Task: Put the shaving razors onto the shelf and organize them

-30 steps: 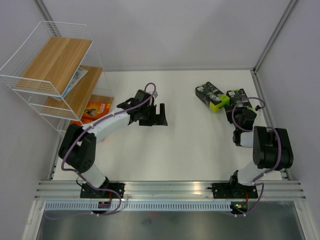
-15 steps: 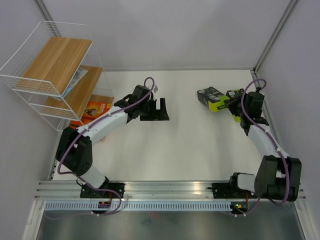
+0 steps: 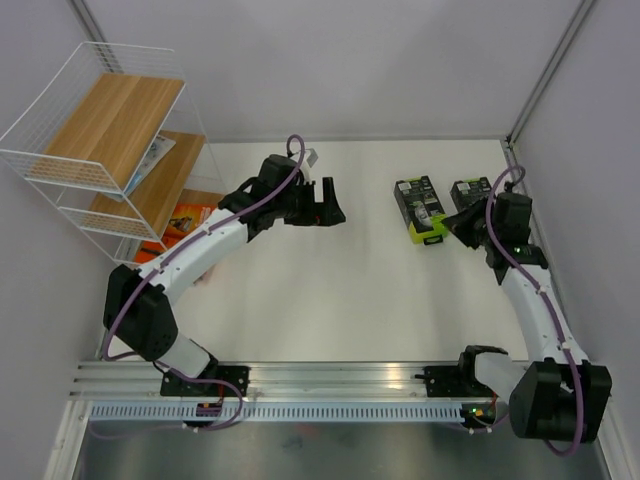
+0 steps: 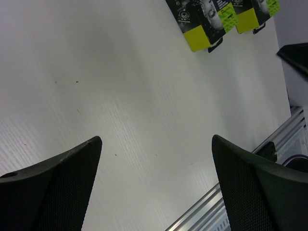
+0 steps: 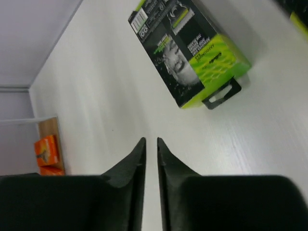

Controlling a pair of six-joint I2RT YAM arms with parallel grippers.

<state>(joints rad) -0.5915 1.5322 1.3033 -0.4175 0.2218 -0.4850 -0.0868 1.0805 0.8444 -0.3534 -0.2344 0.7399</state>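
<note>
Pale grey walls close in a white table (image 3: 330, 300), seen from above, with a metal rail (image 3: 340, 378) running along its near edge. At the far left corner stands the shelf (image 3: 115, 120), a white wire rack with three stepped boards of light wood, by far the largest thing on the table.

Two white arms with black joints rise from the rail. The left arm (image 3: 200, 250) curves away from its base and to the right. The left gripper (image 4: 156, 142) hangs over the middle of the far half of the table, fingers spread wide with nothing between them. The right arm (image 3: 530, 290) reaches up along the right side. The right gripper (image 5: 150, 144) points left, its fingers almost together with only a thin slit between them, and it grips nothing.

Two black razor boxes with lime-green ends lie flat on the table at the far right, side by side and slightly apart. The left black box (image 3: 419, 207) lies near the right gripper's tips without touching them. The right black box (image 3: 470, 188) sits closer to the right wall, just beside that gripper and partly hidden by it.

On the shelf, an orange box (image 3: 190, 217) lies on the lowest board. A flat white-and-blue pack (image 3: 155, 155) lies on the middle board, tucked partly under the edge of the top board.
</note>
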